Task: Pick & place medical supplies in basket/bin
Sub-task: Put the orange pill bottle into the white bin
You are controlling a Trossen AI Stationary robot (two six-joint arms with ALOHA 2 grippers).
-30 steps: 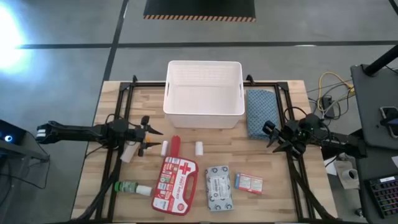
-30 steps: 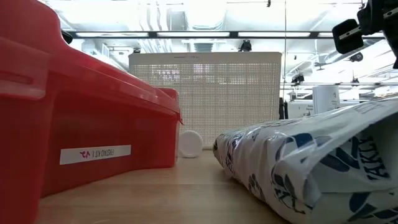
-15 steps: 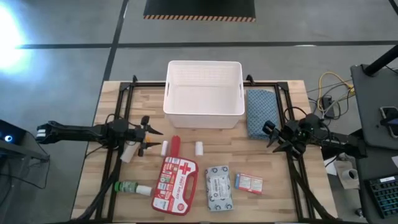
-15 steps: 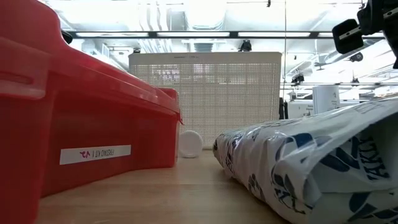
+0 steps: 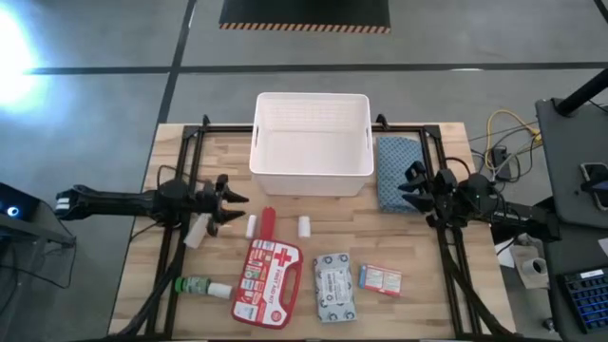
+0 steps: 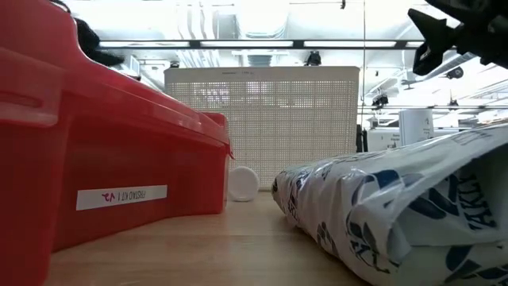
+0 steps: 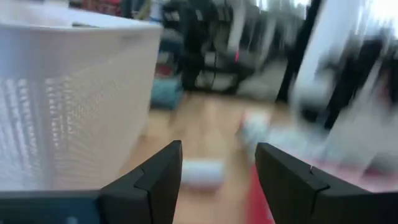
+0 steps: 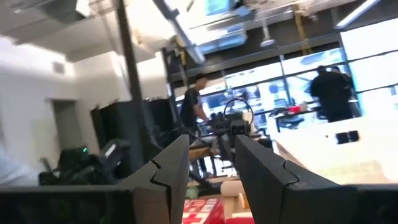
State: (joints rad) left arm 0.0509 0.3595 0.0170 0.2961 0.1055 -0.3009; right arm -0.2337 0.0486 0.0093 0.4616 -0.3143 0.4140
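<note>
Both arms shifted — left wrist view blurred

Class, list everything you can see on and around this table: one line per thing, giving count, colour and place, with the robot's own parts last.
tub: one, white, empty, table's far middle.
cloth: one, blue, folded, right of the tub.
first-aid case: one, red with red cross on white label, near middle.
wipes pack: one, grey-white, right of the case.
small box: one, red-white, right of the pack.
bottle: one, green, left of the case.
rolls: two, white, before the tub.
left gripper: dark, fingers apart, empty, near the left roll.
right gripper: dark, fingers apart, empty, beside the cloth.
</note>
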